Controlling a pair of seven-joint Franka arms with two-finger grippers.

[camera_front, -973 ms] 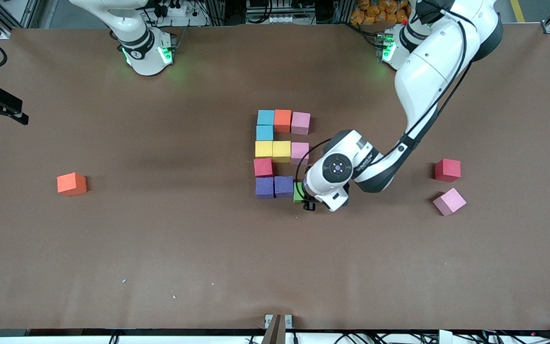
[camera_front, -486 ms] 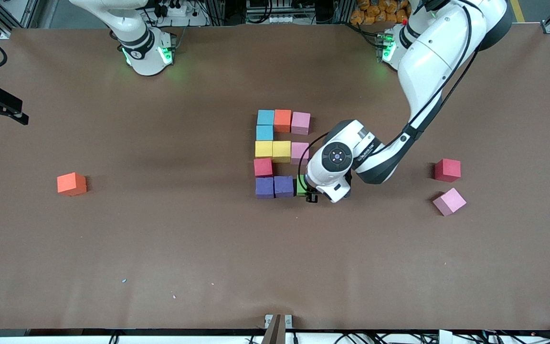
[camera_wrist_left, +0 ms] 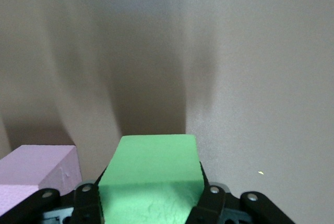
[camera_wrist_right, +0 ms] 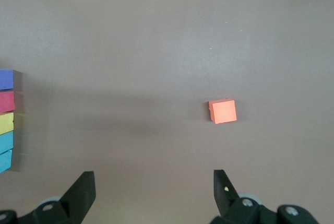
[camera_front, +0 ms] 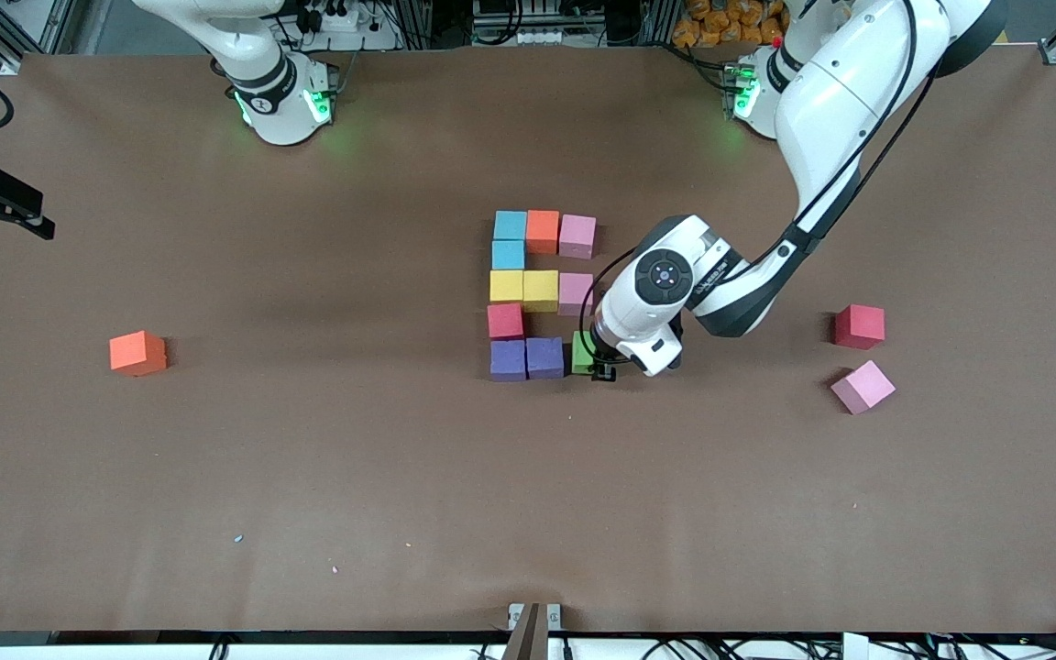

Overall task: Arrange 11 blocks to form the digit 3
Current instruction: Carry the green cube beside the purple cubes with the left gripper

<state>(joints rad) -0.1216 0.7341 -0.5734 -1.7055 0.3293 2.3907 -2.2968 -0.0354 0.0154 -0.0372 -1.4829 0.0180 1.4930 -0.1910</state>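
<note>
Holding the green block (camera_front: 582,353) between the two fingers of my left gripper (camera_front: 598,367), I have it low at the end of the figure's nearest row, just beside the two purple blocks (camera_front: 526,358); in the left wrist view the green block (camera_wrist_left: 150,179) sits clamped between my fingers (camera_wrist_left: 210,203), with a pink block (camera_wrist_left: 36,169) next to it. Toward the left arm's end of the table lie a loose pink block (camera_front: 863,387) and, a little farther from the front camera, a loose red one (camera_front: 860,326). Toward the right arm's end sits a lone orange block (camera_front: 137,353). Farther up the figure come a red block (camera_front: 505,321), then yellow, yellow and pink (camera_front: 541,290), a single teal block (camera_front: 508,255), and the farthest row of teal, orange and pink (camera_front: 544,232). My right gripper (camera_wrist_right: 154,190) waits high over the table with its fingers spread wide.
</note>
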